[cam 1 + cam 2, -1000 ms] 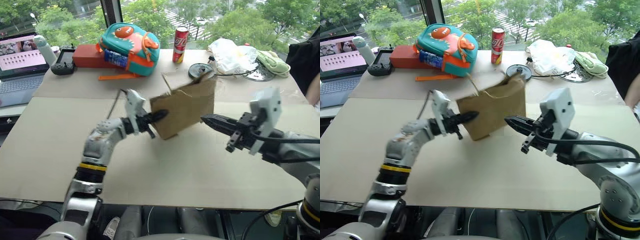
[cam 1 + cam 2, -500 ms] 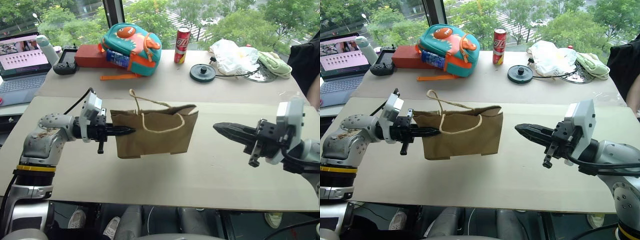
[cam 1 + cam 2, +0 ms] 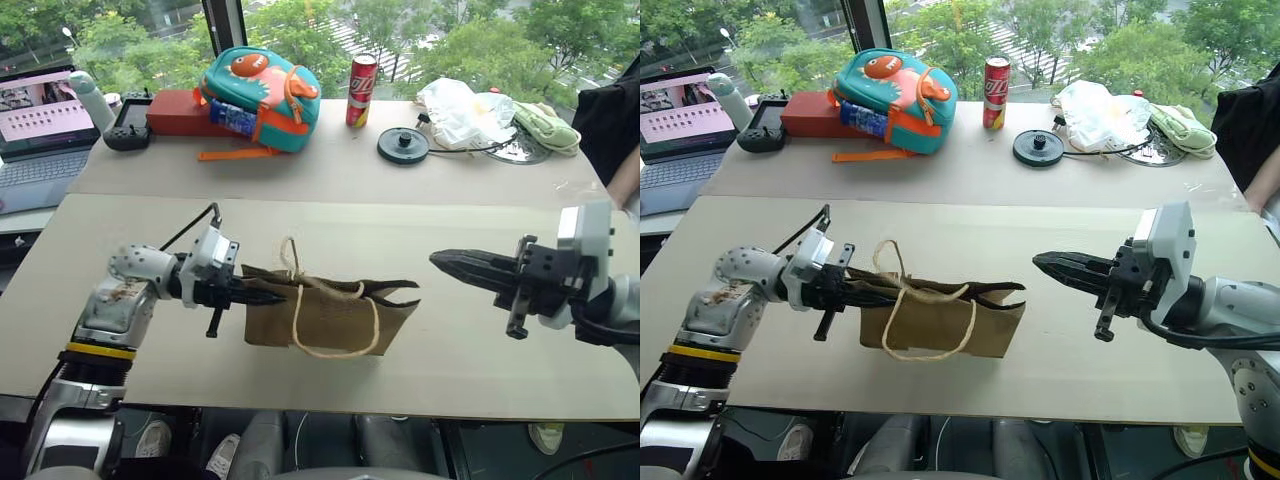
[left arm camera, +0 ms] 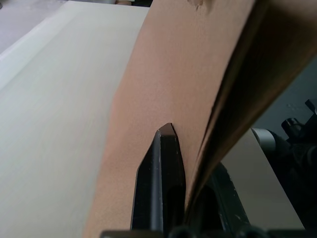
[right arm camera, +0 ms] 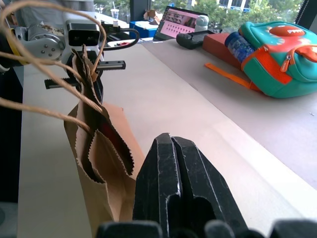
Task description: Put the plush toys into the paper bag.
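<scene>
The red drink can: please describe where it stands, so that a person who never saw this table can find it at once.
Look at the far edge of the long beige table, by the window. The red metal drink can stands upright between the teal and orange fish-print backpack and the round black lid. It is the one tall red cylinder there.

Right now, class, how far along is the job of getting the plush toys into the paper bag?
Done: something red, likely a plush toy, shows in the paper bag and no toy can be seen on the table, but whether all are packed cannot be told. In hand: the left gripper is shut on the bag's edge; the right gripper is shut, holding nothing. Left: confirming the toys are inside.
</scene>
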